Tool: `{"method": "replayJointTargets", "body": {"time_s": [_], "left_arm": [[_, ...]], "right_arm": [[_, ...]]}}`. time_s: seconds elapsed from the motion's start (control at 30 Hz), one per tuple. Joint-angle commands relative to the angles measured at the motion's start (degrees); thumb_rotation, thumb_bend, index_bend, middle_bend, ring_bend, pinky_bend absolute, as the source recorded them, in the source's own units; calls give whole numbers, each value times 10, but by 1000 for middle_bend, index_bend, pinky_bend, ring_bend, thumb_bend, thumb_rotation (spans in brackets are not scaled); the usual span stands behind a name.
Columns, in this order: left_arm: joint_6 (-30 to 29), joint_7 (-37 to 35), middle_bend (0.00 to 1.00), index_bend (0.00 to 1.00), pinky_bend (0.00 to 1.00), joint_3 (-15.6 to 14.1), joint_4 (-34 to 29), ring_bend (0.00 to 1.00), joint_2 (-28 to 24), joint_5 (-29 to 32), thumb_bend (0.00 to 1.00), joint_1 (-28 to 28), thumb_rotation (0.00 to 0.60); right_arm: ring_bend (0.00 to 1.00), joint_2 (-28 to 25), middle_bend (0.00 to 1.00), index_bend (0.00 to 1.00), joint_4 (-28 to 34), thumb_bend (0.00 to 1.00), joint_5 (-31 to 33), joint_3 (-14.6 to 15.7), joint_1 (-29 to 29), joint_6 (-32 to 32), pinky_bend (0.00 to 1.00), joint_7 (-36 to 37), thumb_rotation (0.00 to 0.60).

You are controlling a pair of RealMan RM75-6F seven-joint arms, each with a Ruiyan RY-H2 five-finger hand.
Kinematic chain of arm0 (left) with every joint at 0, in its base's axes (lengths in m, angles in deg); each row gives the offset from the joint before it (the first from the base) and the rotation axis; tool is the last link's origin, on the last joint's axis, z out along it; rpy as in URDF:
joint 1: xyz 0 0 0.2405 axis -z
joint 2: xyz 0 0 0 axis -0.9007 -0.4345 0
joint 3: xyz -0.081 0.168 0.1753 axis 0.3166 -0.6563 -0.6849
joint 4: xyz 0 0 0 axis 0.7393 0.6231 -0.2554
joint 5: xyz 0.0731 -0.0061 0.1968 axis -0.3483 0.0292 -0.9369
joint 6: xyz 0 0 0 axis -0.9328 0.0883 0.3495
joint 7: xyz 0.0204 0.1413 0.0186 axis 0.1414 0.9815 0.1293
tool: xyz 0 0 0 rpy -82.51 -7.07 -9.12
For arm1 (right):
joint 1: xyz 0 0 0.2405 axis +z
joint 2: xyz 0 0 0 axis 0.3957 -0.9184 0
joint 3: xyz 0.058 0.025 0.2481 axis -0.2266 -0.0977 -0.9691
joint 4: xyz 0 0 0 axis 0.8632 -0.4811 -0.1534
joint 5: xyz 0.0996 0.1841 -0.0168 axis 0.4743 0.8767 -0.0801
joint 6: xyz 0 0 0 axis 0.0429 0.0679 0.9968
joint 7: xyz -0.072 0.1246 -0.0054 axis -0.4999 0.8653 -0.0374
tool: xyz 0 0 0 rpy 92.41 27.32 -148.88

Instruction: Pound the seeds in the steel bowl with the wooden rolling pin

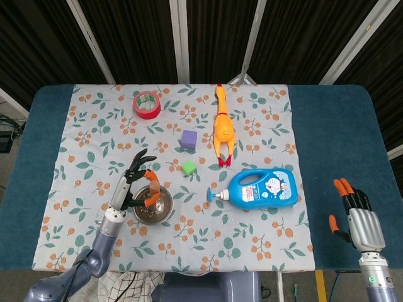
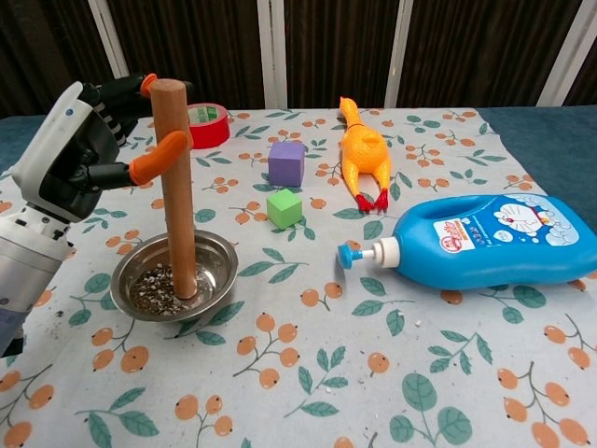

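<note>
The wooden rolling pin (image 2: 176, 182) stands nearly upright with its lower end down in the steel bowl (image 2: 221, 259), among dark crushed seeds (image 2: 149, 285). My left hand (image 2: 79, 149) grips the pin near its top, orange-tipped fingers wrapped around it. From the head view the bowl (image 1: 165, 207) sits at the front left of the cloth with my left hand (image 1: 131, 182) beside it and the pin (image 1: 153, 187) seen end-on. My right hand (image 1: 362, 221) rests off the cloth at the front right, fingers apart, holding nothing.
A blue detergent bottle (image 2: 485, 241) lies on its side right of the bowl. A green cube (image 2: 284, 207), a purple cube (image 2: 286, 162), a rubber chicken (image 2: 364, 155) and a red tape roll (image 2: 207, 124) lie behind. Seed crumbs dot the cloth near the bowl.
</note>
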Motion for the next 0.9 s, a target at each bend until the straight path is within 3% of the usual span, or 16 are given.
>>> {"method": "replayJointTargets", "body": {"time_s": [0.03,0.47,0.9], "left_arm": [[0,-5,713,603,0,0,6,185,3,2,921,-1,600],[-40,4,713,603,0,17,-33,185,-21,3,921,18,600],[-28,30,713,602,0,8,-68,185,-32,0,921,12,600]], "right_arm": [[0,0,0,0,0,522,-1,0,0,1,0,-1,600],[0,1,0,0,0,522,-5,0,-1,6,0,0,600],[0,0,0,0,-2,521,-9,2,-1,7,0,7,600]]}}
